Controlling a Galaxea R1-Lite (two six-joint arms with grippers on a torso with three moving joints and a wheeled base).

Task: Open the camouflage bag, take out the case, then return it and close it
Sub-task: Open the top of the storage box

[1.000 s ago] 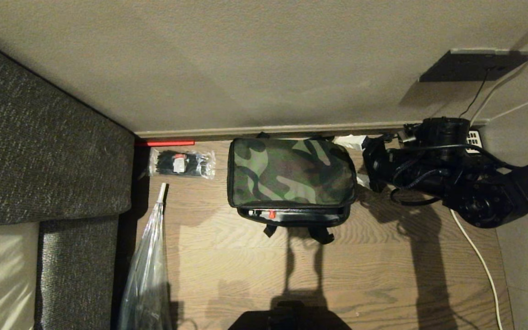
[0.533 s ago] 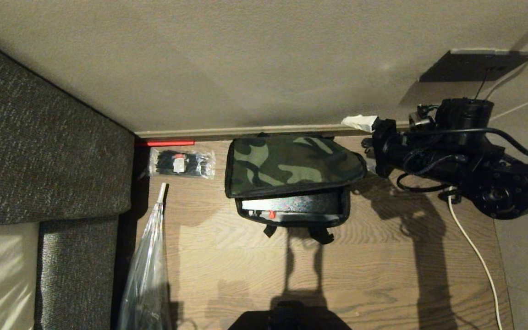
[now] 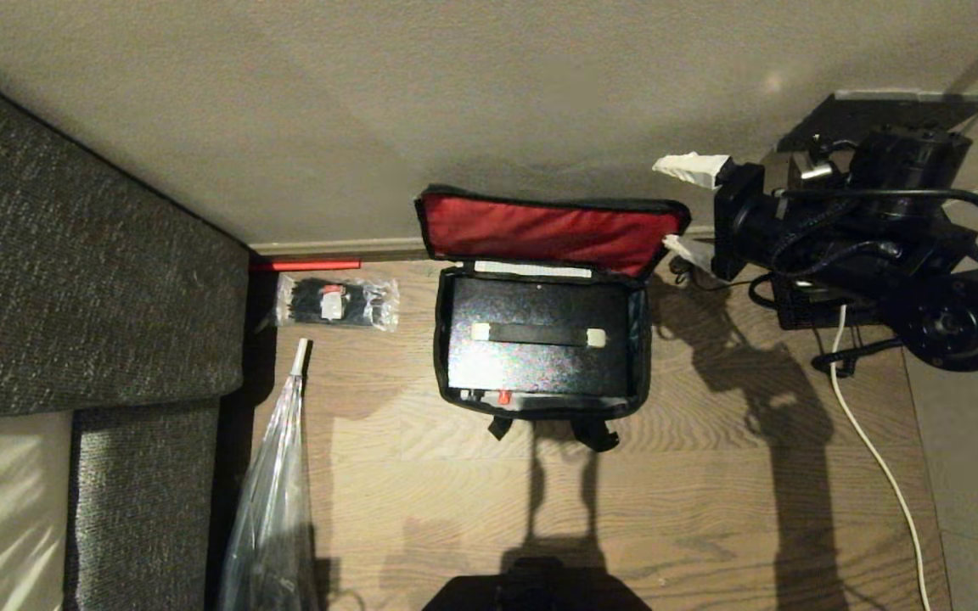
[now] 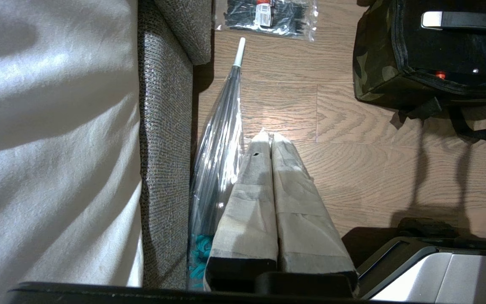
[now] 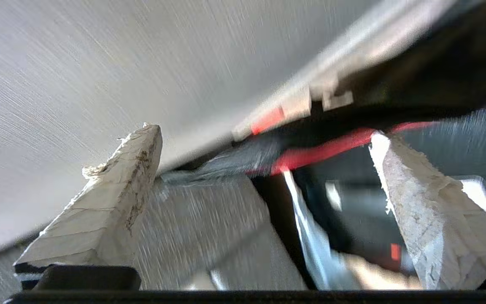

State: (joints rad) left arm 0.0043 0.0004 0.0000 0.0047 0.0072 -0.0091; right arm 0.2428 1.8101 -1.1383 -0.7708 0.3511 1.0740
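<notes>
We found the camouflage bag (image 3: 540, 339) on the wooden floor (image 3: 710, 492), backed against the wall (image 3: 455, 110), with its lid thrown up so that the red lining (image 3: 544, 233) faced us. The case (image 3: 536, 348) sat inside the bag, its top handle with pale ends lying flat across it and a small red button showing at the near edge.

The right gripper (image 3: 686, 208) hung just beside the lid's right-hand corner, its taped fingers spread wide and empty; one finger (image 3: 693, 168) stood above the lid edge and the other sat low by the corner. We could not tell whether that lower finger touched the fabric. The left gripper (image 4: 268, 139) was parked low near the sofa, fingers pressed together, holding nothing.

Around the bag we noted:
- a clear packet of black cable ties (image 3: 336, 303) to its left, near the wall;
- a folded clear umbrella (image 3: 272, 501) lying along the sofa (image 3: 73, 280);
- a white cable (image 3: 875, 458) trailing over the floor on the right, below the right arm;
- two black straps (image 3: 591, 434) at the bag's near side.
</notes>
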